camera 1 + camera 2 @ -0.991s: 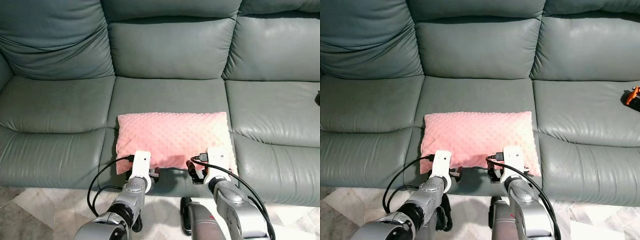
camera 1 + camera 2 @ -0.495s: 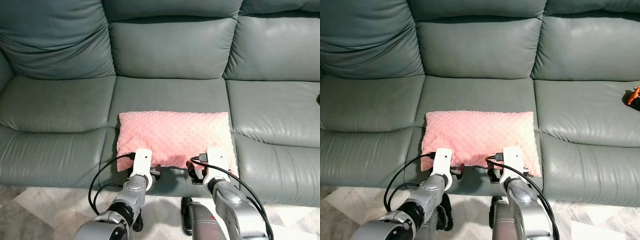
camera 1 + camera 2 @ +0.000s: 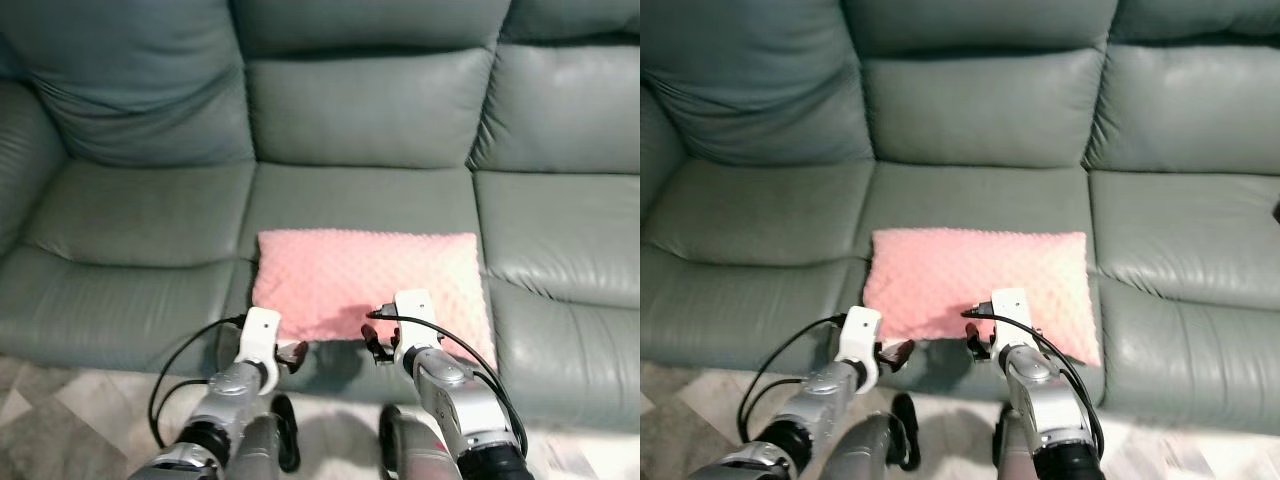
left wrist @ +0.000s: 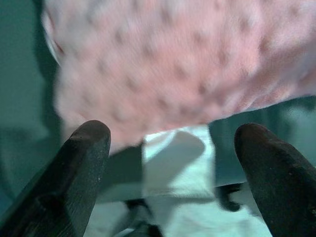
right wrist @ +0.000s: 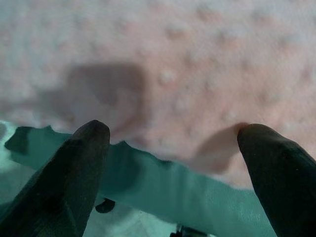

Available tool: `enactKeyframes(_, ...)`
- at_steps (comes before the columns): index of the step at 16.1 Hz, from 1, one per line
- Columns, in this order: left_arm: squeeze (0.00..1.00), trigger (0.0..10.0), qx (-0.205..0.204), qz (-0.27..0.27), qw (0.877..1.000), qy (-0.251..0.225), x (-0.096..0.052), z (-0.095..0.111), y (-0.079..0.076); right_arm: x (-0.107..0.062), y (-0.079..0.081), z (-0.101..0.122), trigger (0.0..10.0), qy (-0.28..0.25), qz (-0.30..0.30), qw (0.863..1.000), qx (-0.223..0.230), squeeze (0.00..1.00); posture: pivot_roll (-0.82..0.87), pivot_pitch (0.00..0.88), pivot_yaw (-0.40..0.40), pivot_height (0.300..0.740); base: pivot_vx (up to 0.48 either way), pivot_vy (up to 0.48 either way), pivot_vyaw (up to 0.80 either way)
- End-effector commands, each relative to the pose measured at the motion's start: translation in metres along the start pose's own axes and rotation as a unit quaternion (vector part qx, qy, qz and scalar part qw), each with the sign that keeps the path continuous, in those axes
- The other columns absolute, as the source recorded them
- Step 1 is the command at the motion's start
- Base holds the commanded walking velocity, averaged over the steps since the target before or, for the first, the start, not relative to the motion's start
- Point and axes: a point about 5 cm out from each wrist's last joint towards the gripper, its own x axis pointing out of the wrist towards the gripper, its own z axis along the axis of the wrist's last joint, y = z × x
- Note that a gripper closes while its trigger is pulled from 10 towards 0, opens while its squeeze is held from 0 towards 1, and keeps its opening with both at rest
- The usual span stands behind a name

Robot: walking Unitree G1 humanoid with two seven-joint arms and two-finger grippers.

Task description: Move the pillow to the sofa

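A pink dotted pillow [image 3: 370, 280] lies flat on the front of the grey-green leather sofa's [image 3: 360, 110] middle seat. My left gripper [image 3: 292, 353] hovers just before the pillow's near left corner, open, with nothing between its fingers [image 4: 84, 163]. My right gripper [image 3: 376, 344] sits at the pillow's near edge, right of the middle, also open and empty. In the right wrist view the pillow [image 5: 197, 59] spreads just beyond the two fingers [image 5: 276, 173]. In the left wrist view the pillow's corner [image 4: 163, 69] hangs beyond the fingertips, over the seat's front.
Empty seats lie left [image 3: 140, 215] and right [image 3: 560, 225] of the pillow. A small dark object [image 3: 1276, 211] rests at the right seat's far edge. Pale marble floor [image 3: 60, 420] runs along the sofa's front, below my arms.
The camera has shifted, so the sofa sits further right in view. Both grippers have moved a little left along the pillow's front edge. The pillow stays on the seat.
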Motion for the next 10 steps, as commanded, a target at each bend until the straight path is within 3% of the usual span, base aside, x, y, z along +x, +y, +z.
enactKeyframes(1,0.0,10.0,0.031,-0.022,0.999,0.003,-0.003,-0.002,0.004,0.007,-0.003,-0.01,10.0,0.018,0.007,1.0,-0.01,0.0,-0.15,0.107,0.116,0.74,0.0,0.0,0.0)
enactKeyframes(3,0.0,10.0,0.053,-0.016,0.998,-0.011,-0.006,0.004,0.015,0.015,-0.016,-0.02,10.0,0.034,-0.009,0.999,-0.027,0.0,-0.13,0.028,0.111,0.74,0.0,0.0,0.0)
enactKeyframes(5,0.0,10.0,0.061,0.028,0.998,-0.005,-0.01,0.002,0.033,0.018,-0.027,-0.026,10.0,0.041,-0.026,0.998,-0.036,0.0,-0.13,0.0,0.105,0.74,0.0,0.0,0.0)
enactKeyframes(9,0.0,10.0,0.005,0.128,0.992,-0.002,-0.024,-0.002,0.072,0.02,-0.039,-0.039,10.0,0.038,-0.042,0.998,-0.04,0.0,-0.14,0.0,0.088,0.74,0.0,0.0,0.0)
enactKeyframes(10,0.0,10.0,0.003,0.136,0.991,0.002,-0.026,-0.005,0.076,0.019,-0.041,-0.043,10.0,0.042,-0.044,0.997,-0.043,0.0,-0.14,0.0,0.086,0.74,0.0,0.0,0.0)
